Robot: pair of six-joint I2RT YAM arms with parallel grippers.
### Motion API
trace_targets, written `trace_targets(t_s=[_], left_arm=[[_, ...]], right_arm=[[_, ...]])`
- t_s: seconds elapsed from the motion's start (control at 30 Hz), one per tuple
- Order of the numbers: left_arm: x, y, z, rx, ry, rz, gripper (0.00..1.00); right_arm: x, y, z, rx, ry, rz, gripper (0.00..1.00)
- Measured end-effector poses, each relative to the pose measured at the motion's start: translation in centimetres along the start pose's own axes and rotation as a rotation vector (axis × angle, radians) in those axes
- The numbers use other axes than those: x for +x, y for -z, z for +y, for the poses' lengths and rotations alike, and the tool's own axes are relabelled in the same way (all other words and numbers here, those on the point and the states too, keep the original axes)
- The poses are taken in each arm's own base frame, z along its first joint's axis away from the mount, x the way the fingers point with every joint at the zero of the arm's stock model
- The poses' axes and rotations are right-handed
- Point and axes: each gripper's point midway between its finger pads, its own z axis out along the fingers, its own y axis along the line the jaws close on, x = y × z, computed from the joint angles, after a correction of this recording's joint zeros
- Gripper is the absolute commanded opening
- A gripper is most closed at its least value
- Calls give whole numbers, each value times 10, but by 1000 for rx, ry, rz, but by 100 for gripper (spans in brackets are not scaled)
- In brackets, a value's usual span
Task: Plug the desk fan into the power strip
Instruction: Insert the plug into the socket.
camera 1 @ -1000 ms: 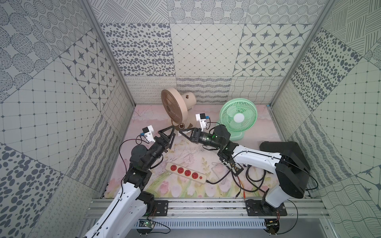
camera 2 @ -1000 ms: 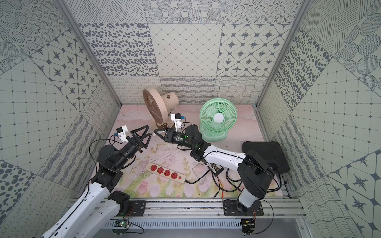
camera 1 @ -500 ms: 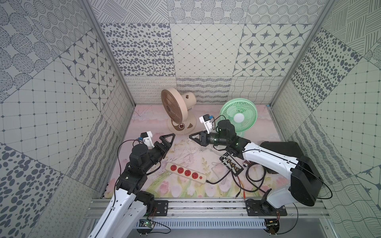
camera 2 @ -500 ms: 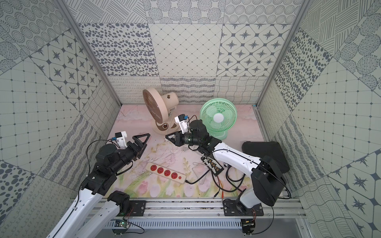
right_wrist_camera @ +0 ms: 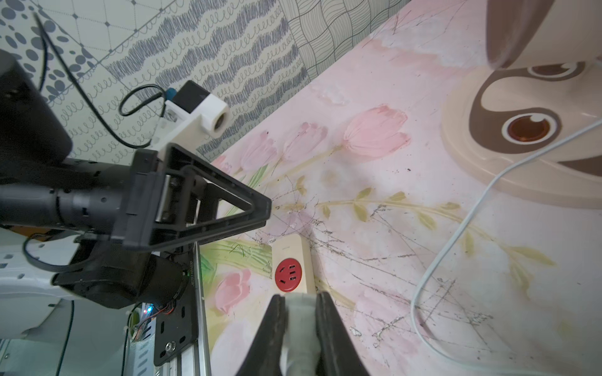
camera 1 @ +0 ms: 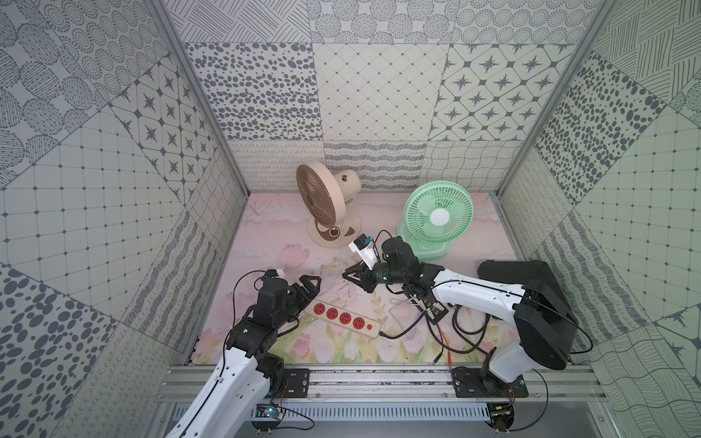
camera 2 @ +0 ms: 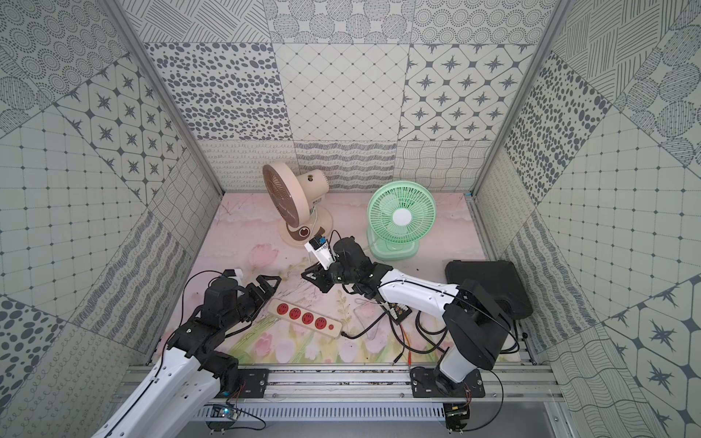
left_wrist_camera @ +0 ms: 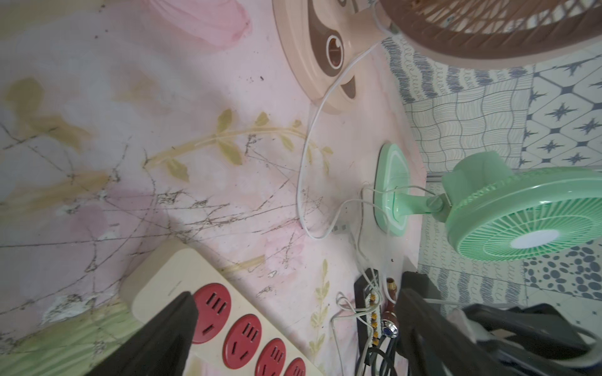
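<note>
The right gripper pinches a pale plug, aimed at the power strip. The left gripper hovers wide open, probably to steady it.

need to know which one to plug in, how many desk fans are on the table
2. A beige fan stands at the back, toward the left arm's side. A green fan stands next to it, toward the right arm's side. No other fan shows in any view.

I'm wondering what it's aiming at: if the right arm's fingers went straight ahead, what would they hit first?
Most likely the power strip: in the right wrist view its end, with a red socket, lies just beyond the right arm's fingers, which pinch a whitish plug, though depth is unclear.
</note>
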Motion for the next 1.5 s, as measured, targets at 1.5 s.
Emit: trace_targets(t_s=[1.5], left_arm=[[-27,-14,38,-122,-94,-122,99]], right_arm=[[100,-76,23,-123,478,391,0]])
